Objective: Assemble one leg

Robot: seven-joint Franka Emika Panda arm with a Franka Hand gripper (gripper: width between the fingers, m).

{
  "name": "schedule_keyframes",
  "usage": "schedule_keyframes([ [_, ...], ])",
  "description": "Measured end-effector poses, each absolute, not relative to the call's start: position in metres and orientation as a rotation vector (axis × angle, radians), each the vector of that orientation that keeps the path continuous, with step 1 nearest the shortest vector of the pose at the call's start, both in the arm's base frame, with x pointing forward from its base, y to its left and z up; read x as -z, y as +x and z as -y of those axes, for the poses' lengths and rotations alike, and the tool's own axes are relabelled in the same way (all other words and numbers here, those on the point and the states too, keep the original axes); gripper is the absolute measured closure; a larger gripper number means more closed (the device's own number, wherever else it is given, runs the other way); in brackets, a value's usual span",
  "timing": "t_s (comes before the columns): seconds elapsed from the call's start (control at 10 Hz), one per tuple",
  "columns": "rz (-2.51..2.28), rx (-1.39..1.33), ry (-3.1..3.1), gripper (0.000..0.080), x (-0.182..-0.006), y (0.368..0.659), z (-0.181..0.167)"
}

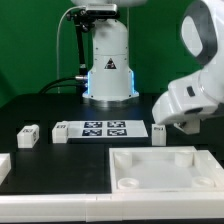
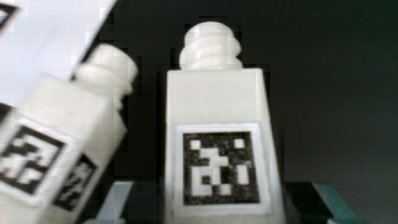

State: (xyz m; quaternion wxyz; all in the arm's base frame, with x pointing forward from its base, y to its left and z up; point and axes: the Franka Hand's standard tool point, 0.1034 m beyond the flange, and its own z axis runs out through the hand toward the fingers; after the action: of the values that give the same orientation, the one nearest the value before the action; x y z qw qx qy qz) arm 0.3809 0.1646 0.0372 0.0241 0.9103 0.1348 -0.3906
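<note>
In the wrist view a white leg [image 2: 217,110] with a square marker on its face and a ridged peg at its far end lies between my fingers. My gripper [image 2: 222,205] is closed on the leg, with the leg held between the fingertips [image 2: 128,200]. A second leg [image 2: 63,125] lies tilted close beside it. In the exterior view my gripper [image 1: 168,118] hangs low to the right of a leg [image 1: 160,133] at the marker board's right end. Two more legs [image 1: 28,135] [image 1: 60,131] lie at the exterior view's left.
The marker board [image 1: 100,128] lies mid-table, and its corner shows in the wrist view [image 2: 18,20]. The large white tray-like part [image 1: 150,185] lies in front at the exterior view's right. Another white part [image 1: 3,166] is at the left edge. The robot base [image 1: 108,70] stands behind.
</note>
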Motion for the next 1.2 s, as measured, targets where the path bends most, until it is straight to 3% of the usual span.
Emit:
schedule_keyframes([
  [0.4, -0.415, 1.260, 2.765, 0.0509, -0.105, 0.403, -0.161],
  [0.8, -0.432, 1.161, 2.824, 0.0509, -0.102, 0.412, -0.164],
  [1.2, -0.417, 0.602, 3.042, 0.0509, -0.105, 0.439, -0.150],
])
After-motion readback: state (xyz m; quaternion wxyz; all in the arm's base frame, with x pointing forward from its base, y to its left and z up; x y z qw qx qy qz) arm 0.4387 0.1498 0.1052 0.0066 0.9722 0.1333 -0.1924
